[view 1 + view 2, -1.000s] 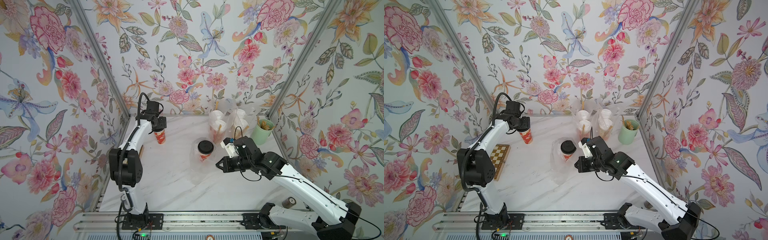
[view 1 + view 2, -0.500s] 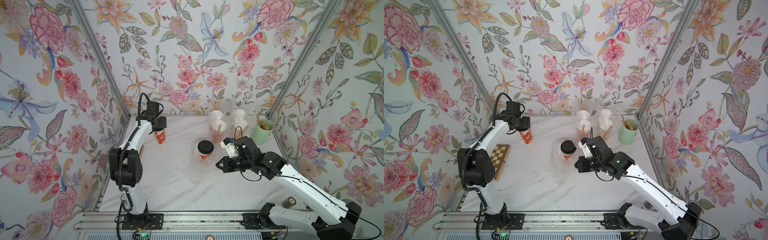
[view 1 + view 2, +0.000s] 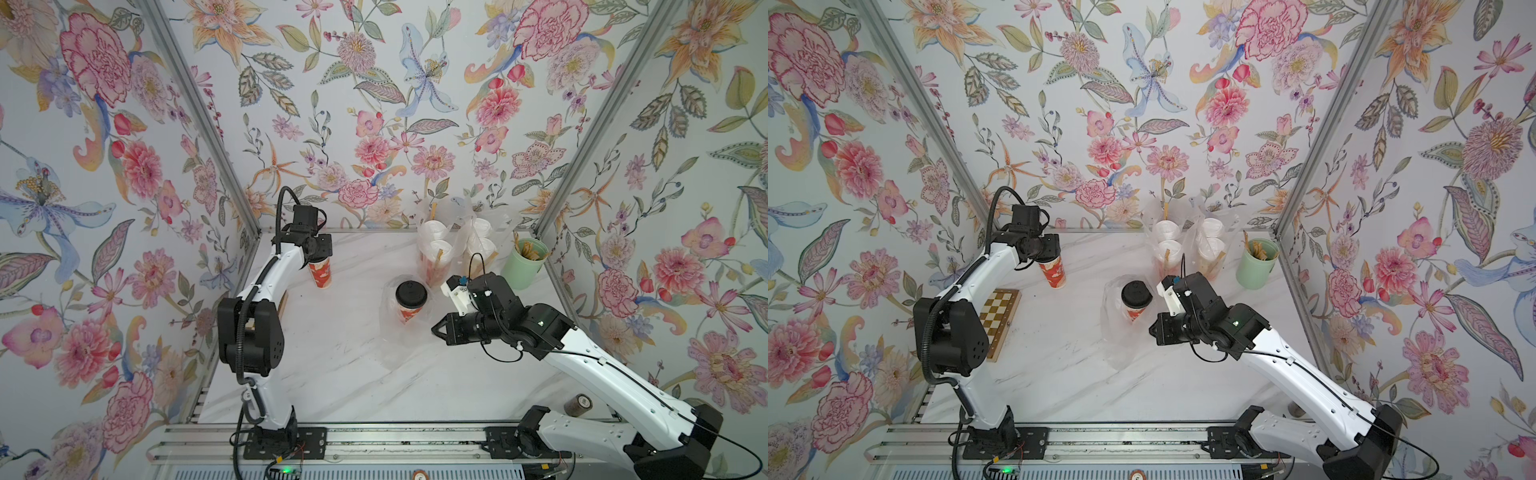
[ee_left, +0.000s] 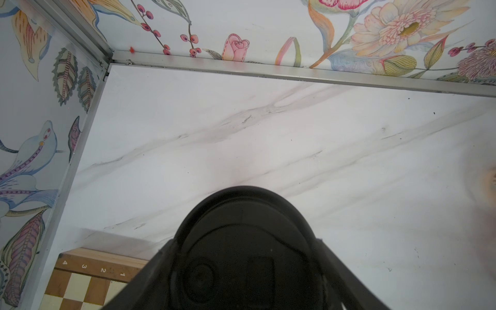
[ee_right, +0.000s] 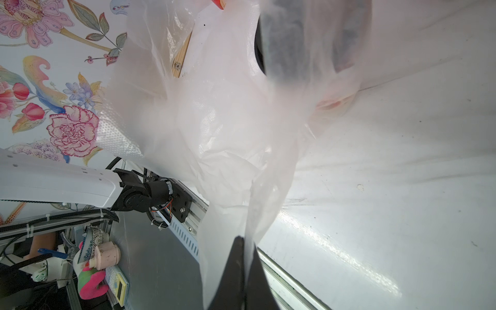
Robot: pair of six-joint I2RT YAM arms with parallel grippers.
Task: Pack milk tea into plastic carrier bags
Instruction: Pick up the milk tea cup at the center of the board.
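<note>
The one milk tea not yet bagged, a red-orange paper cup [image 3: 320, 274] with a black domed lid [image 4: 241, 236], stands upright at the far left of the marble table [image 3: 340, 374], just beyond a chessboard [image 3: 998, 320]. The left gripper [image 3: 319, 253] sits over it from above with a jaw on either side of the lid rim. They look to be at the rim, but I cannot tell whether they press on it or stand just clear. Well apart, near mid-table, a second black-lidded cup [image 3: 411, 301] stands inside a transparent plastic carrier bag [image 3: 1115, 332]. The right gripper [image 5: 241, 243] is closed on a fold of that bag's film, holding it toward the robot's right. Against the back wall, two more bags [image 3: 457, 239] each hold two white-lidded cups, beside a mint-green cup of brown sticks [image 3: 521, 266]. The likeliest trouble is the hold at the lid: the cup narrows downward (nothing below for the jaws to catch), so a squeeze on the lid alone could pop it off or let the cup swing and tip. At the bag only one side is held, so the mouth may sag shut or the thin film could slip from the pinch. An incoming cup could also knock over the one inside.
</note>
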